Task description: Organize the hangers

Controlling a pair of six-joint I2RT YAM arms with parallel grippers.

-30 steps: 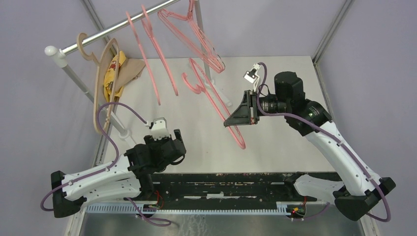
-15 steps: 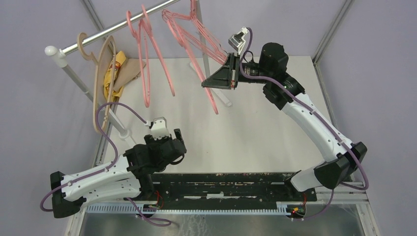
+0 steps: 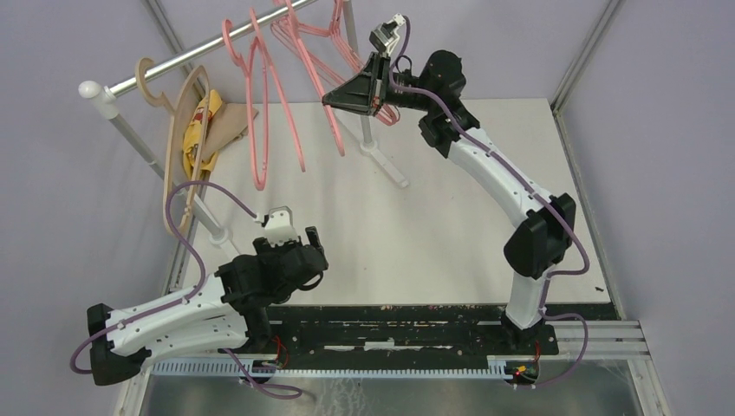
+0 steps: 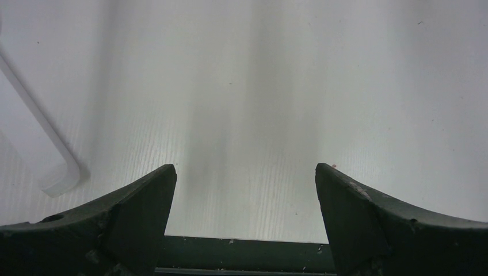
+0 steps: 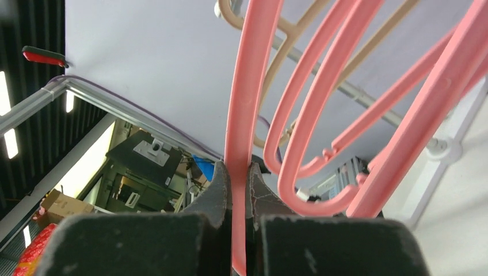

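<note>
My right gripper point(image 3: 334, 97) is raised high by the silver rail point(image 3: 199, 61) and is shut on a thick pink plastic hanger point(image 3: 336, 134). In the right wrist view the hanger's bar point(image 5: 244, 103) runs up between the shut fingers, with the gripper point(image 5: 238, 178) clamped on it. More pink hangers point(image 3: 260, 113) hang on the rail, thin pink wire ones point(image 3: 334, 43) further right. A beige hanger point(image 3: 172, 147) hangs at the rail's left end. My left gripper point(image 3: 305, 245) is open and empty, low over the bare table point(image 4: 244, 178).
A yellow and tan cloth point(image 3: 208, 126) lies under the rail at the back left. The rack's white feet point(image 3: 387, 166) point(image 3: 212, 232) rest on the table; one foot shows in the left wrist view point(image 4: 43, 135). Metal frame posts point(image 3: 581, 52) stand at the back corners.
My right arm has carried the pink hanger up and back-left to the rail. The hangers on the rail swing. The left arm has not moved.
</note>
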